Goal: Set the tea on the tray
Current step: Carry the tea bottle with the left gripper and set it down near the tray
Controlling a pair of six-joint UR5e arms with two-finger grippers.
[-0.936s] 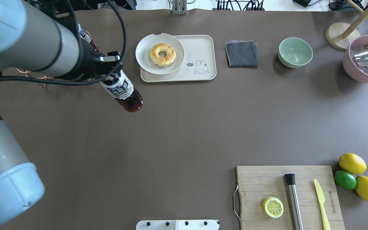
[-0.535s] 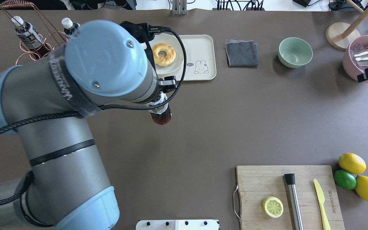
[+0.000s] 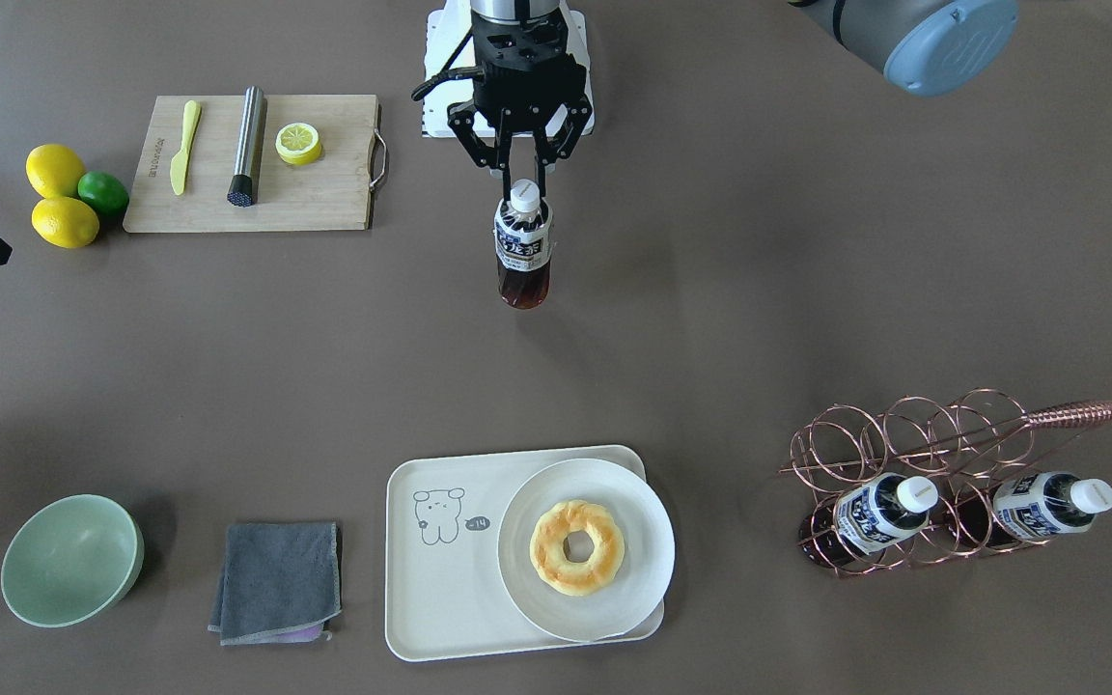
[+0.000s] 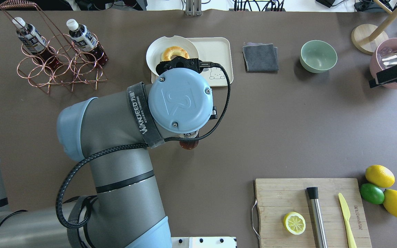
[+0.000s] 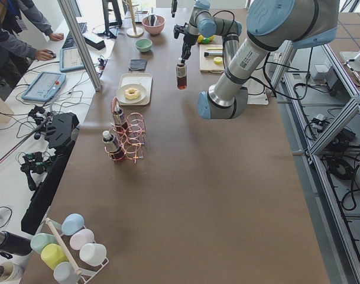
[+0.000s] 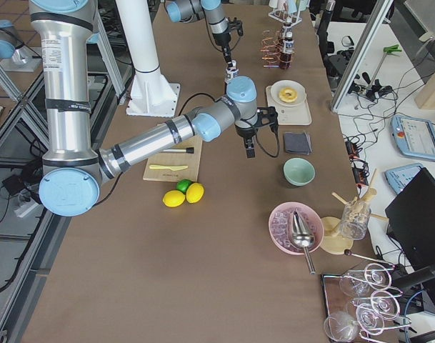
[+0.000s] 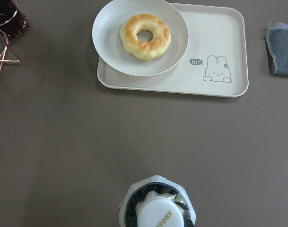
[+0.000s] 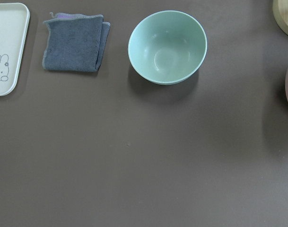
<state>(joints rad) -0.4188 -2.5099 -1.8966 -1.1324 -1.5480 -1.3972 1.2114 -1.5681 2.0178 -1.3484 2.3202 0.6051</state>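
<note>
My left gripper (image 3: 522, 185) is shut on the white cap of a tea bottle (image 3: 523, 246) and holds it upright above the table, on the robot's side of the tray. In the overhead view my arm covers all but the bottle's dark base (image 4: 189, 144). The left wrist view shows its cap (image 7: 158, 215) at the bottom. The cream tray (image 3: 440, 589) with the drawn animal lies ahead (image 7: 219, 42), apart from the bottle. My right gripper (image 4: 389, 76) shows only as a dark shape at the table's right edge; I cannot tell how its jaws stand.
A round white plate (image 3: 648, 541) with a doughnut (image 3: 576, 546) covers half of the tray. Two more tea bottles (image 3: 873, 514) stand in a copper wire rack (image 3: 942, 454). Grey cloth (image 3: 276, 581), green bowl (image 3: 69, 560), cutting board (image 3: 324, 198) with lemon half, lemons and lime (image 3: 101, 191).
My left arm has swung from beside the rack toward the table's middle and nearer the robot, carrying the bottle. The rack has come into view. The right gripper has edged into view.
</note>
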